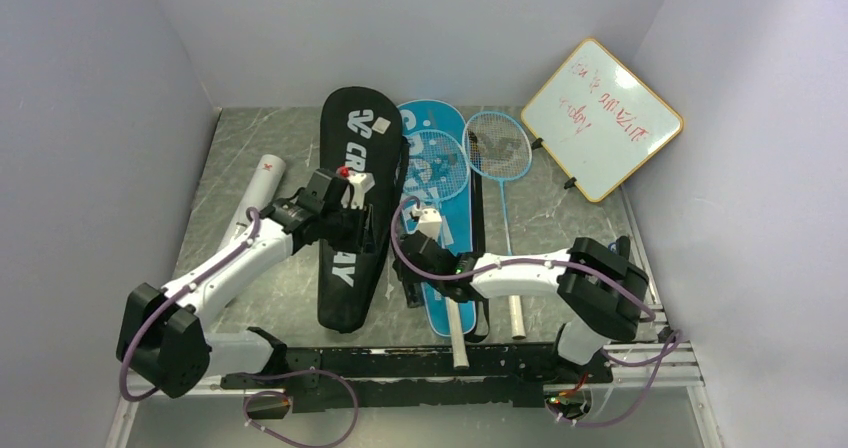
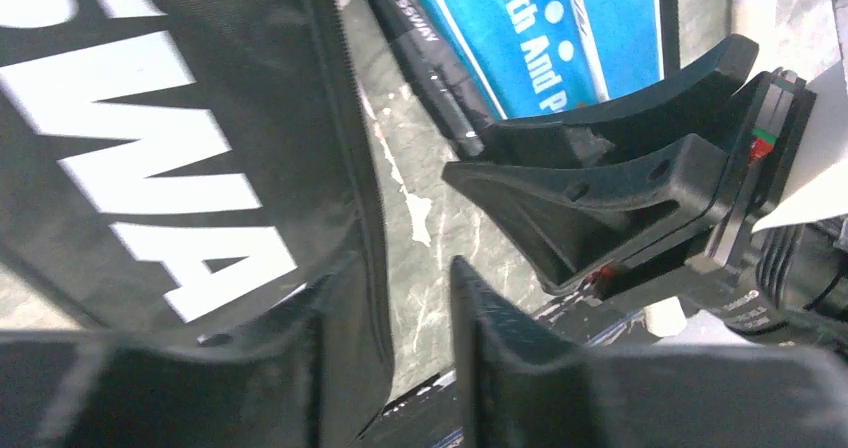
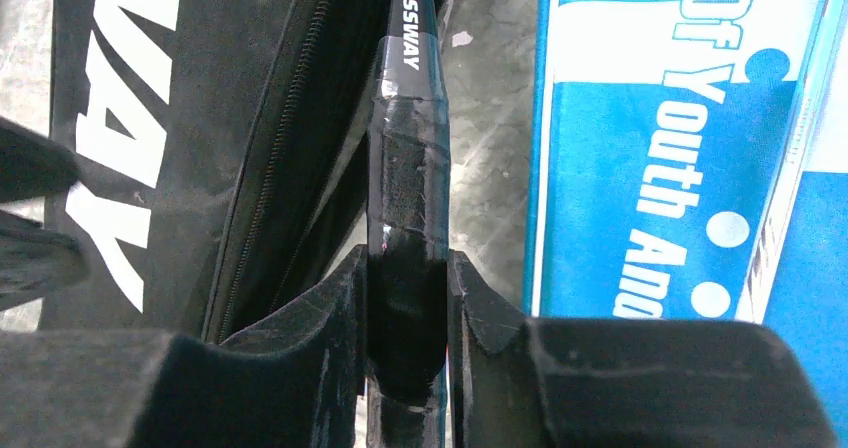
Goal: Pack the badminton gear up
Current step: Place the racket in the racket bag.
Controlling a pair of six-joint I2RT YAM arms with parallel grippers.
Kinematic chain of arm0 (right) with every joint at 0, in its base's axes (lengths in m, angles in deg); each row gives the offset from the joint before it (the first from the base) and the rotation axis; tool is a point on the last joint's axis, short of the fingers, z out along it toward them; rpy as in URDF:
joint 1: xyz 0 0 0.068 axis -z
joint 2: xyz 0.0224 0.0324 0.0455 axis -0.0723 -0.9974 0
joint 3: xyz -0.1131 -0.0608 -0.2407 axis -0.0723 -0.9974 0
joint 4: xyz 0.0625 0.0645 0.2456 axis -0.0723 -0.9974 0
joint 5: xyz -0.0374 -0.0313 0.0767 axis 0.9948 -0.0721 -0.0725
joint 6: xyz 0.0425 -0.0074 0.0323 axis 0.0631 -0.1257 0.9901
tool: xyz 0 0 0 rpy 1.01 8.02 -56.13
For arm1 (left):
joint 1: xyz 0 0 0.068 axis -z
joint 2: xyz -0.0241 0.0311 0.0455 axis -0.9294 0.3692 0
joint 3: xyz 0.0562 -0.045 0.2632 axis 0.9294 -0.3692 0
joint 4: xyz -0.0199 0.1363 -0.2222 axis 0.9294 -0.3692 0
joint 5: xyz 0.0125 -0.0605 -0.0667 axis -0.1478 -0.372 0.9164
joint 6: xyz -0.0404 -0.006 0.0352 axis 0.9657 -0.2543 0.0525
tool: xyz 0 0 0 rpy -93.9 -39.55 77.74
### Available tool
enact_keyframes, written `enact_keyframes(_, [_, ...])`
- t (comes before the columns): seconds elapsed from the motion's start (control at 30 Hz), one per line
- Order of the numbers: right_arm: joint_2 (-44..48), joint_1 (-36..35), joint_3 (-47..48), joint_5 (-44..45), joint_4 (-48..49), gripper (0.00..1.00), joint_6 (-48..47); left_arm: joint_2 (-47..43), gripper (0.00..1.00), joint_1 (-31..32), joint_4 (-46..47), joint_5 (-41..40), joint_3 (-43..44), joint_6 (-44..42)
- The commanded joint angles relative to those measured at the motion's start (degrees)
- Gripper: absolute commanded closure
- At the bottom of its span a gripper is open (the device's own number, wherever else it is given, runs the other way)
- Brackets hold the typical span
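Right gripper [image 3: 405, 298] clamps the black racket's handle [image 3: 405, 168], its shaft running into the unzipped black CROSSWAY cover [image 1: 355, 168] on the surface [image 1: 285, 293]; left gripper [image 2: 390, 288], jaws apart, hovers above the cover.

The CROSSWAY cover [image 1: 360, 203] is black with bold white lettering and a black zip. The blue cover [image 3: 600, 118] is bright blue with white words and dots. The black racket [image 3: 405, 168] carries small white lettering above glossy black grip tape. The light-blue racket [image 1: 497, 146] has pale strings. The tube [image 1: 262, 180] is white with a red mark. The counter [image 1: 560, 223] is grey-green, veined like marble. The whiteboard [image 1: 601, 118] has a wood-toned frame and red writing.
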Motion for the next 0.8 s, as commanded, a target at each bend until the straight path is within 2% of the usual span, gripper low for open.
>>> enact_keyframes(0.0, [3.8,1.9,-1.7,-7.3,10.0,0.70,-0.9,-4.3,0.52,0.2,-1.8,-7.8,0.2,0.0])
enact_keyframes(0.1, [3.3,2.2,-1.7,-9.9,9.3,0.66,-1.2,-4.8,0.47,0.1,-2.5,-12.3,0.3,0.4])
enact_keyframes(0.2, [2.3,2.6,-1.5,-10.9,8.9,0.66,-1.3,-4.6,0.46,-0.9,-1.9,-13.9,0.1,0.8])
enact_keyframes(0.3, [0.5,2.8,-0.4,-12.7,9.1,0.65,-1.3,-4.4,0.46,-4.6,0.4,-10.3,-1.1,1.0])
enact_keyframes(0.4, [-1.6,2.8,1.7,-13.1,7.3,0.51,-1.1,-4.7,0.45,-9.6,2.1,-5.9,-3.1,1.1])
enact_keyframes(0.47, [-1.8,2.8,1.8,-13.6,7.2,0.49,-1.5,-5.3,0.45,-12.6,3.0,-3.5,-4.7,1.1])
enact_keyframes(0.6, [-0.4,4.0,0.8,-15.6,6.7,0.50,-0.9,-6.3,0.41,-16.0,3.6,-3.6,-6.8,3.3])
enact_keyframes(0.77, [0.2,6.6,-0.6,-18.9,3.9,0.56,2.0,-7.9,0.38,-16.8,7.1,-4.8,-10.9,9.0])
